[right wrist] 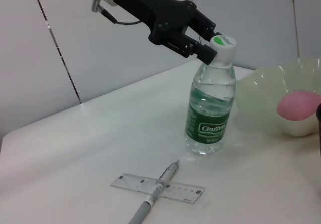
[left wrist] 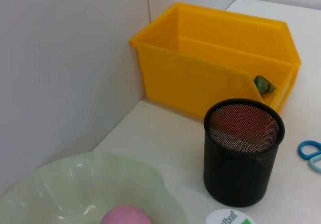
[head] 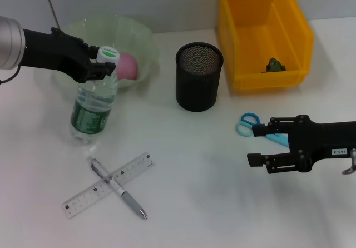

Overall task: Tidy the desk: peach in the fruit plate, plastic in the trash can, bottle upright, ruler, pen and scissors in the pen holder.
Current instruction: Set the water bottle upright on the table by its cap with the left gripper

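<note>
Head view first: my left gripper (head: 99,65) pinches the neck of the clear green-labelled water bottle (head: 93,110), keeping it upright beside the pale green fruit plate (head: 142,42), where the pink peach (head: 127,65) sits. My right gripper (head: 260,145) hangs spread over the blue scissors (head: 247,123). Left wrist view: black mesh pen holder (left wrist: 243,151), yellow bin (left wrist: 215,58) holding crumpled green plastic (left wrist: 263,85). Right wrist view: silver pen (right wrist: 153,196) across clear ruler (right wrist: 188,193), unsorted.

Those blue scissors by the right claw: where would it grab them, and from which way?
Probably from above, across the blades just past the handle loops. The scissors lie flat on the table, so only a top-down pinch fits. The right gripper, open, hovers over their blade end, hiding it.
</note>
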Robot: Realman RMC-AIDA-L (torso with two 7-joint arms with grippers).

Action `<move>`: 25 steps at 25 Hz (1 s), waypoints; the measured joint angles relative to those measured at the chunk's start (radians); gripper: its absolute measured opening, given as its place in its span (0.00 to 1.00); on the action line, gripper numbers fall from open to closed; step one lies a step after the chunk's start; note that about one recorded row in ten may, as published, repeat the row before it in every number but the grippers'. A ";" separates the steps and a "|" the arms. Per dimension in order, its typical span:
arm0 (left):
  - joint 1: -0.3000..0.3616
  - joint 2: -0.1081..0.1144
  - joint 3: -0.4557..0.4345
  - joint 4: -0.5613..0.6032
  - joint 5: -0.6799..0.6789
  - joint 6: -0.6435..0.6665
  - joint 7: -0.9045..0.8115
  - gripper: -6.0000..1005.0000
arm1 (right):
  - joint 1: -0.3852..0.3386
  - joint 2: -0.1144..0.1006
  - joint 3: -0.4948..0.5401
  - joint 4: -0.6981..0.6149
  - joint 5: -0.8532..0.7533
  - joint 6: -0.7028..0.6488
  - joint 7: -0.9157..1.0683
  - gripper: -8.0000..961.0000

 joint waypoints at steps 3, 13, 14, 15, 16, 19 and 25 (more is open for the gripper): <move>0.003 0.000 -0.006 0.008 -0.006 0.005 0.000 0.42 | 0.000 0.000 0.000 0.000 0.000 0.000 0.000 0.80; 0.010 0.000 -0.020 0.021 -0.023 0.024 0.000 0.42 | 0.002 -0.001 0.000 0.000 0.000 0.000 0.002 0.80; 0.010 0.000 -0.020 0.021 -0.023 0.025 0.000 0.42 | 0.002 -0.001 0.000 0.000 0.000 0.000 0.002 0.80; 0.010 0.000 -0.020 0.021 -0.023 0.025 0.000 0.42 | 0.002 -0.001 0.000 0.000 0.000 0.000 0.002 0.80; 0.010 0.000 -0.021 0.021 -0.023 0.025 0.000 0.41 | 0.002 -0.001 0.000 0.000 0.000 0.000 0.002 0.80; 0.010 0.000 -0.021 0.021 -0.023 0.021 0.000 0.40 | 0.002 0.000 0.000 0.000 0.000 0.000 0.002 0.80; 0.004 0.000 -0.022 0.015 -0.039 0.010 0.000 0.39 | 0.000 0.002 0.000 0.000 0.000 0.000 0.002 0.80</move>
